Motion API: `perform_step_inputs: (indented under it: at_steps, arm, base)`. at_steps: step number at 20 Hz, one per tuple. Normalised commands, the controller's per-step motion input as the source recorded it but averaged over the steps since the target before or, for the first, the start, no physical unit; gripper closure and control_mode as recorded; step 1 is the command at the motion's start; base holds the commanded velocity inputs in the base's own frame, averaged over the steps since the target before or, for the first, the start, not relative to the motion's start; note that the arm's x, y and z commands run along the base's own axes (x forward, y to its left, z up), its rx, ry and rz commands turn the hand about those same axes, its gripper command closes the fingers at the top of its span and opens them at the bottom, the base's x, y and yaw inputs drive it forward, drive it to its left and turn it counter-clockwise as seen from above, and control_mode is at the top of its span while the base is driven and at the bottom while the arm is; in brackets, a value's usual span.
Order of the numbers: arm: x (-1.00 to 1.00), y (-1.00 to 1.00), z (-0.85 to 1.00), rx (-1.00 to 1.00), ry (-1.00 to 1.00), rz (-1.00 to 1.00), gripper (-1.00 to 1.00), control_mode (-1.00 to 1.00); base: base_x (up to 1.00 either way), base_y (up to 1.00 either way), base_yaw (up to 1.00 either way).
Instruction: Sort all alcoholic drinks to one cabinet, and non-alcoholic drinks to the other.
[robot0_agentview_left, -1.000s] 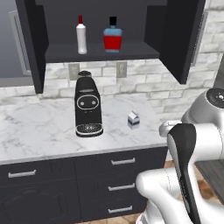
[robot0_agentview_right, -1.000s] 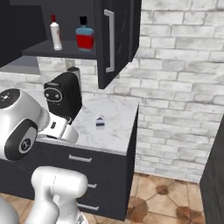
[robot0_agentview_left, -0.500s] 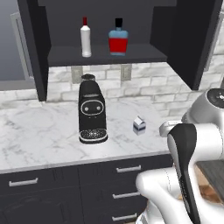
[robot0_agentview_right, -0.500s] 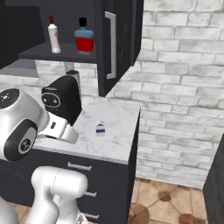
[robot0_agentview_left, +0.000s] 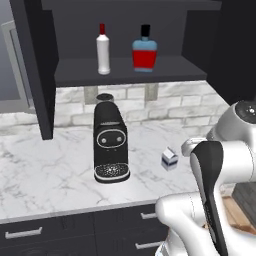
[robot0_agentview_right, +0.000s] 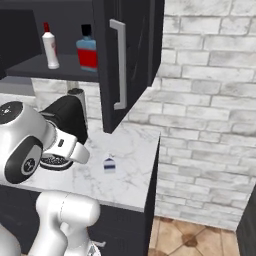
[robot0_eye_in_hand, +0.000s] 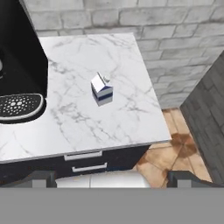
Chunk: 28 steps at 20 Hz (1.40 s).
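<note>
Both alcoholic drinks are already stood on the shelf of the open wall cabinet (robot0_agentview_left: 130, 75): the slim white bottle (robot0_agentview_left: 103, 50) toward the shelf's left part, the squat red bottle (robot0_agentview_left: 144, 50) just beside it to the right, the two apart. The milk carton (robot0_agentview_left: 169, 158) is left upright on the marble counter (robot0_agentview_left: 45, 170), near the counter's right end and closer to its front edge than to the brick wall, to the right of the black coffee machine (robot0_agentview_left: 110, 142) and not touching it. Something round and dark, possibly the lid of the coffee cup (robot0_agentview_left: 104, 97), is seen behind the machine's top; it cannot be told for certain.

The gripper (robot0_eye_in_hand: 109, 177) is held high in front of the counter, short of its front edge, looking down on the carton; its jaws are spread to their widest and nothing is gripped between them.

The step in hand is judged to be the fetching of a non-alcoholic drink, the carton being the likely target. For the next move the hand would need to be lowered toward the carton and the fingers set astride its narrow body before closing. The carton is small and light, so it could be tipped or pushed if it is nudged on the way down. A second cabinet would then have to be reached
</note>
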Motion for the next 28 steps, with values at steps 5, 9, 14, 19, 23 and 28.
perform_step_inputs:
  at_steps: [5,9,14,19,23,28]
  arm:
    - [0.02,0.0,-0.09,0.0,0.0,0.01,-1.0,-1.0]
    - [0.31,0.0,-0.58,0.0,0.03,0.03,-1.0,-1.0]
    - [0.77,0.0,-0.71,0.0,0.1,0.04,-1.0,-1.0]
    - [0.76,-0.06,-0.58,0.0,0.06,0.03,-1.0,-1.0]
    - [0.59,-0.11,-0.38,0.0,0.0,0.01,-1.0,-1.0]
    - [0.25,-0.22,-0.48,0.0,0.0,0.0,-1.0,-1.0]
  base:
    - [0.2,0.02,0.02]
    - [0.0,0.0,0.0]
    - [0.0,0.0,0.0]
    - [0.0,0.0,0.0]
    - [0.0,0.0,0.0]
    - [0.0,0.0,0.0]
